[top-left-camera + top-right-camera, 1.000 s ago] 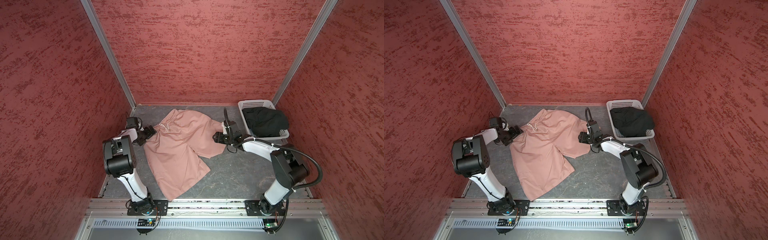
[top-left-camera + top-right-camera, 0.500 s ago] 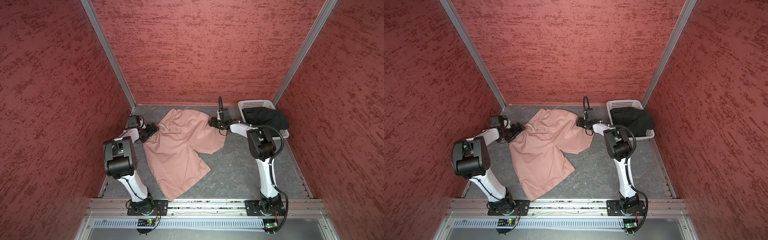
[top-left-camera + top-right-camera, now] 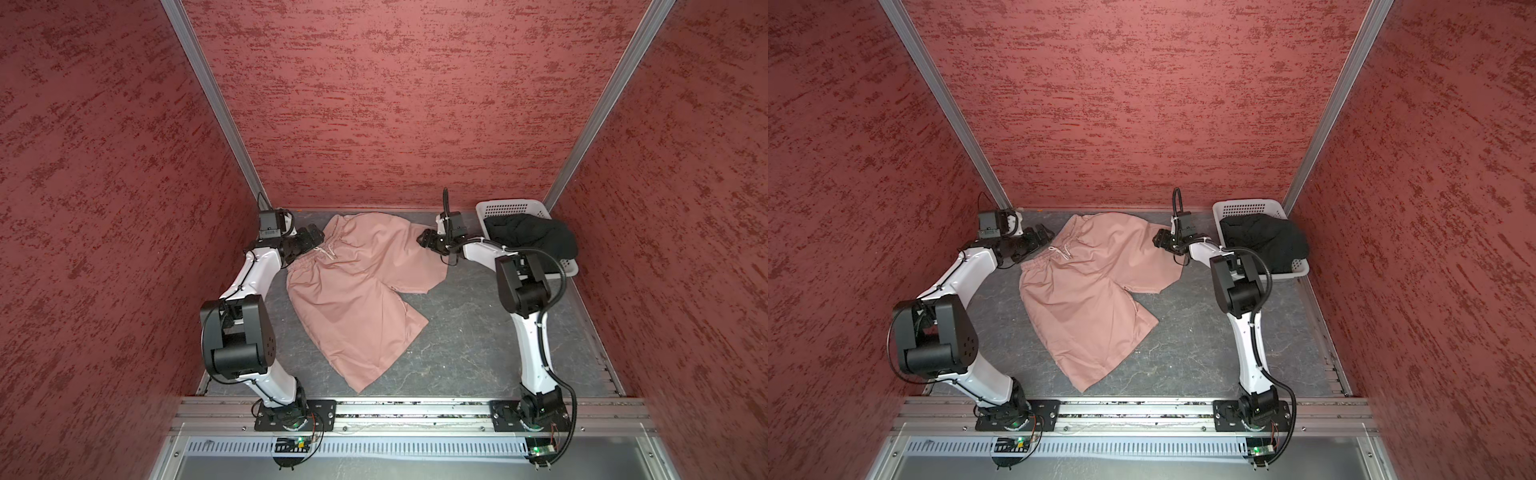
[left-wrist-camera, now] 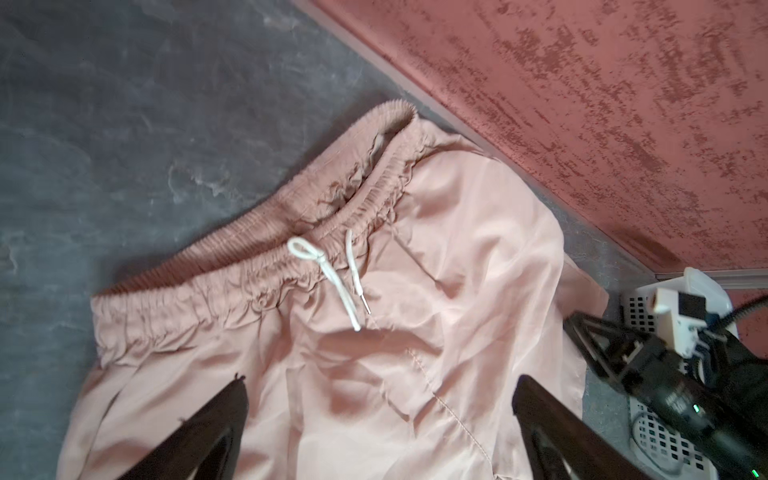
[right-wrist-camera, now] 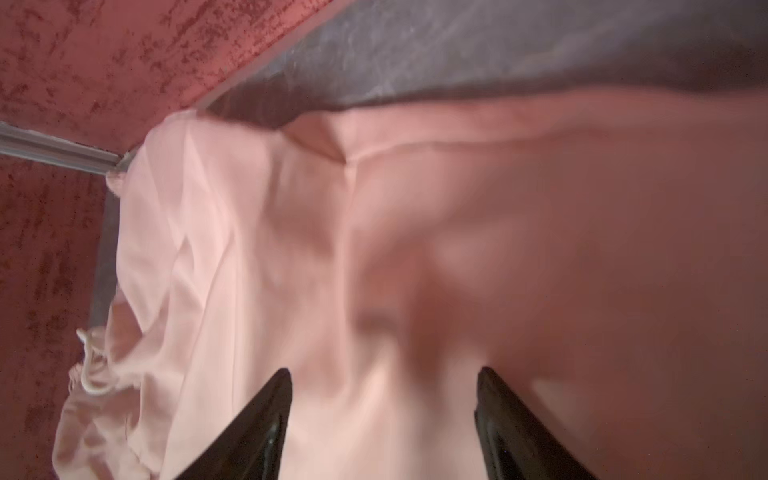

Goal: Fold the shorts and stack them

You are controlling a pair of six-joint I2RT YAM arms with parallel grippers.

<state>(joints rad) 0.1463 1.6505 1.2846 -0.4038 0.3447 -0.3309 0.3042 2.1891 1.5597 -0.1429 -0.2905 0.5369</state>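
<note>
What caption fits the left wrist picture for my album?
Left arm's open jaws above the pink shorts, white drawstring at the gathered waistband.

even soft light, top views sharp, right wrist view blurred.

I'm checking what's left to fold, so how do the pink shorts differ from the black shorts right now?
The pink shorts lie out on the table; the black shorts are in the white basket, draped over its rim. The pink shorts are spread nearly flat, while the black shorts are bunched in a heap. Neither is folded yet.
</note>
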